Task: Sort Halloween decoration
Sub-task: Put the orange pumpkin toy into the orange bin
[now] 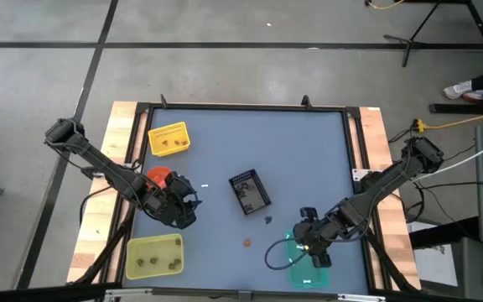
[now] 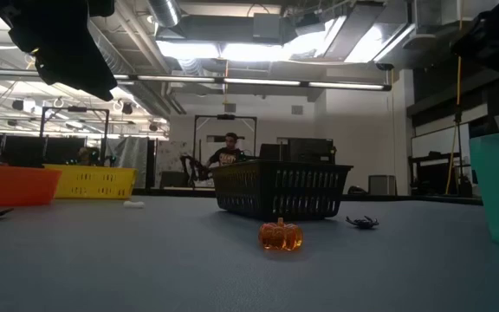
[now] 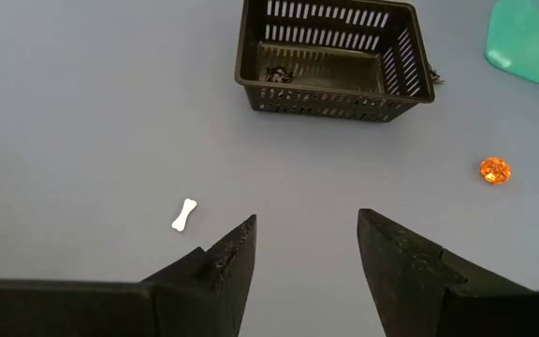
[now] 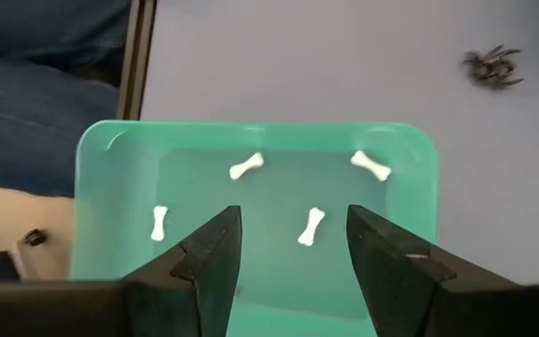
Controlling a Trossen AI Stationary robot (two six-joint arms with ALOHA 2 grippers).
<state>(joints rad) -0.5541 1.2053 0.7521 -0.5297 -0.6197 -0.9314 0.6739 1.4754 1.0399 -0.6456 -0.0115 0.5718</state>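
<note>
Bones in the teal tray, four trinkets loose on the bench

Right pincer (image 4: 293,245) gapes empty over the teal tray (image 4: 101,159); left pincer (image 3: 307,245) hangs open near a white bone (image 3: 184,214). The orange pumpkin (image 3: 494,170) and spider (image 4: 490,66) lie mid-bench, seemingly light, rigid: pinch across middles.

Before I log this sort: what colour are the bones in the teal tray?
White bones, clearest in the right wrist view.

The left arm reaches in from the tabletop's left edge, elbow bent, its pincer (image 1: 179,204) hanging above the left half with fingers (image 3: 227,262) spread apart — nothing between them. The right arm comes in from the right edge and stretches toward the near side; its pincer (image 1: 311,243) points down near the near-right corner, fingers (image 4: 211,251) parted and empty — holding nothing.
</note>
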